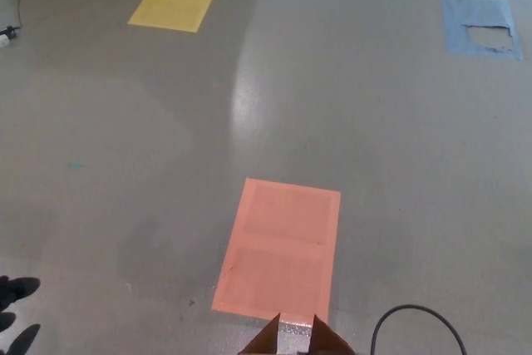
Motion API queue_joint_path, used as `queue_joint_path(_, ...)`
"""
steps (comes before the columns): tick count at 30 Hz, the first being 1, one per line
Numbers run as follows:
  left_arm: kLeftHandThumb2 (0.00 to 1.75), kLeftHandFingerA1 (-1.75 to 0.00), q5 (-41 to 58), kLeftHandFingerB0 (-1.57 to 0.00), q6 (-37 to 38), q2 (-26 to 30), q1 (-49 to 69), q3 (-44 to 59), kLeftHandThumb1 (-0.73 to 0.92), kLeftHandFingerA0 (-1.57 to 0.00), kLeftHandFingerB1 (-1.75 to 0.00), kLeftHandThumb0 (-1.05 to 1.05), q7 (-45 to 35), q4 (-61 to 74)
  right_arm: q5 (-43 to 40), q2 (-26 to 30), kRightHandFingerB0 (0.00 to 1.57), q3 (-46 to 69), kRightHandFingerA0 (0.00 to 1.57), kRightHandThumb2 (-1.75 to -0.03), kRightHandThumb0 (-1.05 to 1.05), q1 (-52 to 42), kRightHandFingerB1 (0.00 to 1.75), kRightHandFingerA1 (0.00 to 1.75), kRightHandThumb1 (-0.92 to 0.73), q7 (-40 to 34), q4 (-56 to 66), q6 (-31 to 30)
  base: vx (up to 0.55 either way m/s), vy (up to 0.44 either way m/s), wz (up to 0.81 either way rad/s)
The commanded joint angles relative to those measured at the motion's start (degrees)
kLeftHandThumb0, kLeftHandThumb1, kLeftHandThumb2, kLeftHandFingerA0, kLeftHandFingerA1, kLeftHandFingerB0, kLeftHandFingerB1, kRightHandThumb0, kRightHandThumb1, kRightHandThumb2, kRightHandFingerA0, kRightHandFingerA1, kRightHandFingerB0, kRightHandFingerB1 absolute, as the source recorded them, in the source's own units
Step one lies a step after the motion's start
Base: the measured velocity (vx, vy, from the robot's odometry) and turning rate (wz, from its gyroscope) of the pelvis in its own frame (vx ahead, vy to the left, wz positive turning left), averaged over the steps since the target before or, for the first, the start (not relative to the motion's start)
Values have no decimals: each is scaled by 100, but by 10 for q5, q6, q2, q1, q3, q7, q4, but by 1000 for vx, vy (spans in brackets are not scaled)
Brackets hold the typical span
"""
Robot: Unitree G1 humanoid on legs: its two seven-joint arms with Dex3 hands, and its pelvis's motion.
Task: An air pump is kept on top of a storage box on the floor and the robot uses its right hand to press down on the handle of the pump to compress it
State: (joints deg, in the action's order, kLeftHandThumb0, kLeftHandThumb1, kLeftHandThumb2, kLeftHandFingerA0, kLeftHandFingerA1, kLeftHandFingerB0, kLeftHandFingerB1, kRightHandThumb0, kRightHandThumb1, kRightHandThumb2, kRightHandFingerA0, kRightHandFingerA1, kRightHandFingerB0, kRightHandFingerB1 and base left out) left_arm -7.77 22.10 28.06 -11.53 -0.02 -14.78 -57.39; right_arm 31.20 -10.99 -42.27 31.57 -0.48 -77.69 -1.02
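Head view: the left hand's fingertips show at the lower left edge; the right hand is out of frame, so I cannot tell how its fingers stand. Of the task's things, only brown box flaps (293,340) with a silver strip peek in at 6 o'clock, and a black cable of my right arm loops at 5 o'clock; the pump and its handle lie out of frame. By judgement, a pump handle is rigid and resists springily, so press squarely on top. An orange floor patch (281,247) lies just above the flaps
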Motion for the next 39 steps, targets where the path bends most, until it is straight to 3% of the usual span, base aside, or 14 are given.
queue_joint_path(1, 111, -43, 4, -2, 16, 7, -2, 3, 80, -6, -37, -79, -8, -14, 7, 7, 7, 22, 10, -89, -89, 1, 23, 28, -76, -10, -1, 0, 0, 0, 0)
queue_joint_path(3, 111, -47, -3, -4, 17, 7, -3, 0, 78, -13, -40, -76, 0, -15, 5, 16, 10, 31, 13, -72, -84, 10, 23, 26, -92, -17, 6, 19, 0, 0, 0)
queue_joint_path(4, 113, -49, -4, 0, 16, 7, -5, -1, 56, 0, -47, -35, 3, -15, 3, 21, 6, 37, 11, -92, -91, 17, 22, 30, -77, -18, 9, 29, 0, 0, 0)
queue_joint_path(9, 113, -48, -4, 0, 12, 7, -5, 1, 56, 0, -47, -35, 9, -21, -23, 42, 9, 93, 9, -115, -88, 62, 24, 34, -80, -11, 54, 95, 0, 0, 0)
queue_joint_path(10, 113, -48, -5, 0, 9, 7, -7, 0, 56, 0, -47, -35, 8, -19, -28, 49, 8, 104, 12, -77, -86, 72, 22, 28, -90, -10, 71, 108, 0, 0, 0)
queue_joint_path(12, 113, -48, -7, 0, 8, 8, -13, -1, 56, 0, -47, -35, 9, -23, -40, 64, 7, 125, 12, -70, -79, 88, 23, 28, -92, -3, 113, 133, 0, 0, 0)
queue_joint_path(13, 113, -48, -6, 0, 7, 10, -16, 0, 57, 0, -47, -34, 6, -26, -46, 77, 8, 136, 8, -109, -83, 94, 26, 38, -78, 8, 157, 146, 0, 0, 0)
queue_joint_path(22, 114, -48, -1, 0, 11, 13, -11, 4, 58, 0, -47, -34, 5, -40, -89, 135, 8, 192, 9, -109, -87, 71, 22, 29, -78, 78, 437, 161, 0, 0, 0)
queue_joint_path(24, 114, -48, 1, 0, 6, 12, -13, 6, 59, 0, -47, -34, 4, -42, -96, 143, 7, 202, 8, -69, -79, 66, 22, 24, -90, 81, 469, 167, 0, 0, 0)
queue_joint_path(25, 114, -48, 1, 0, 6, 12, -14, 6, 59, 0, -47, -34, 5, -44, -110, 148, 8, 213, 9, -110, -88, 62, 19, 25, -78, 92, 496, 164, 0, 0, 0)
queue_joint_path(30, 114, -48, -3, 0, 8, 17, 4, 6, 59, 0, -47, -34, 13, -42, -144, 188, 6, 273, 6, -111, -85, -1, 19, 25, -79, 98, 613, 134, 0, 0, 0)
queue_joint_path(33, 114, -48, -2, 0, 12, 19, 0, 6, 59, 0, -47, -34, 10, -46, -155, 209, 8, 315, 10, -69, -73, -33, 21, 26, -89, 74, 607, 143, 0, 0, 0)
queue_joint_path(34, 114, -48, -4, 0, 10, 19, -3, 4, 58, 0, -47, -34, 4, -49, -162, 226, 8, 345, 8, -108, -85, -62, 23, 30, -76, 59, 596, 146, 0, 0, 0)
queue_joint_path(39, 113, -48, -19, 0, 6, 15, -20, -9, 57, 0, -47, -34, 16, -53, -177, 247, 0, 425, 0, -111, -35, -104, 47, 48, -56, -11, 485, 173, 0, 0, 0)
